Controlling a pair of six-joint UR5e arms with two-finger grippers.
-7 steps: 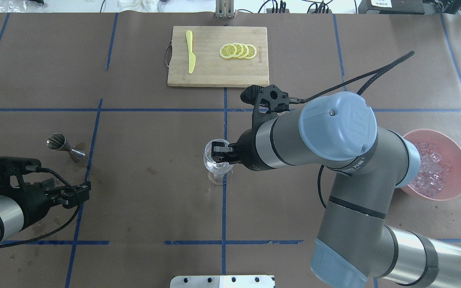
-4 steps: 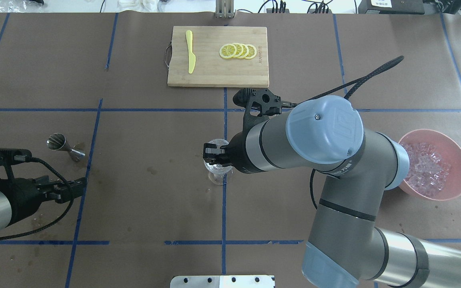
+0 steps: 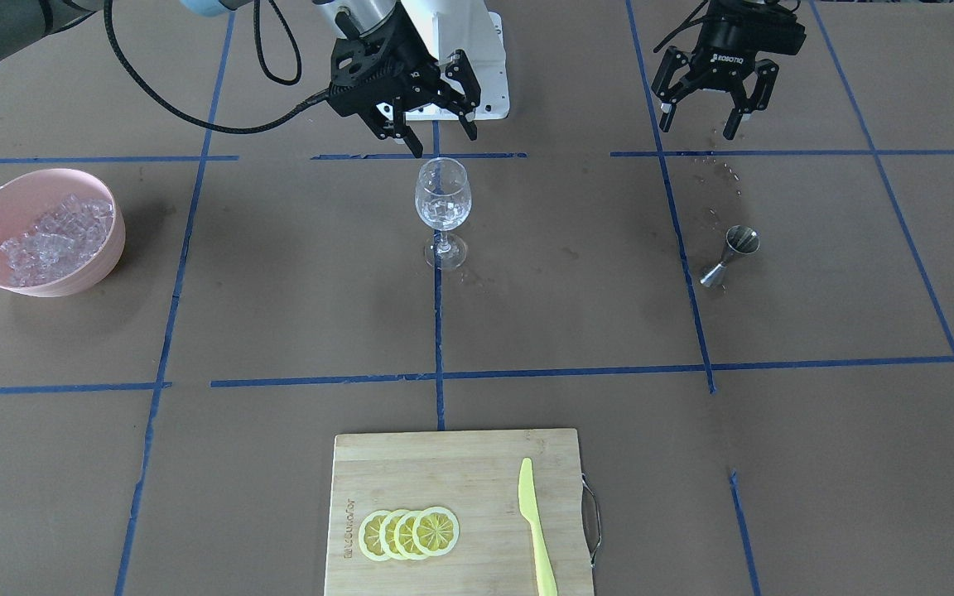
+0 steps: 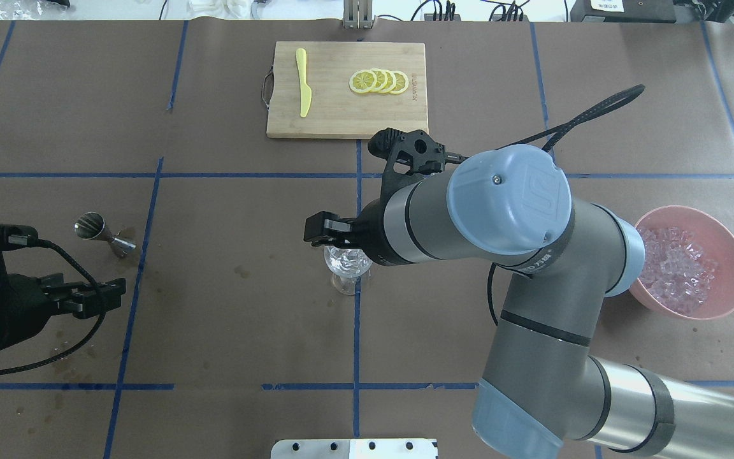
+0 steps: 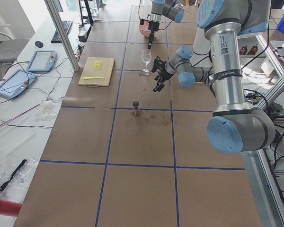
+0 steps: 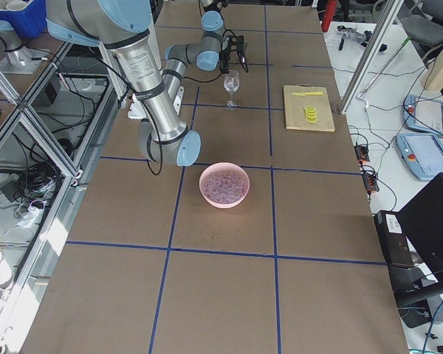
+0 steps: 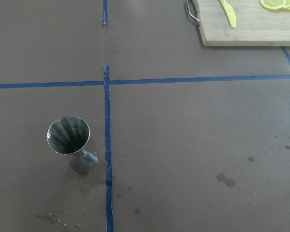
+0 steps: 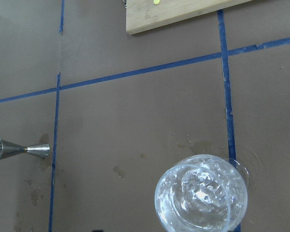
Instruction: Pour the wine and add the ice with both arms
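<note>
Gripper [image 3: 444, 141] of right arm [image 4: 532, 268] above glass [image 3: 442, 199]

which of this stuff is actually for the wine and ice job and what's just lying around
For the job: wine glass, ice, pink bowl, jigger, left gripper, right gripper.
Lying about: cutting board, lemon slices, yellow knife.

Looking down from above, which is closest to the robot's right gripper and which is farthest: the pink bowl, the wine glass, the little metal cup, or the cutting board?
From the right gripper, nearest first:
1. Wine glass, right beneath it at the table's middle.
2. Cutting board, at the far middle.
3. Little metal cup, out on the robot's left.
4. Pink bowl, far out on the robot's right.
</note>
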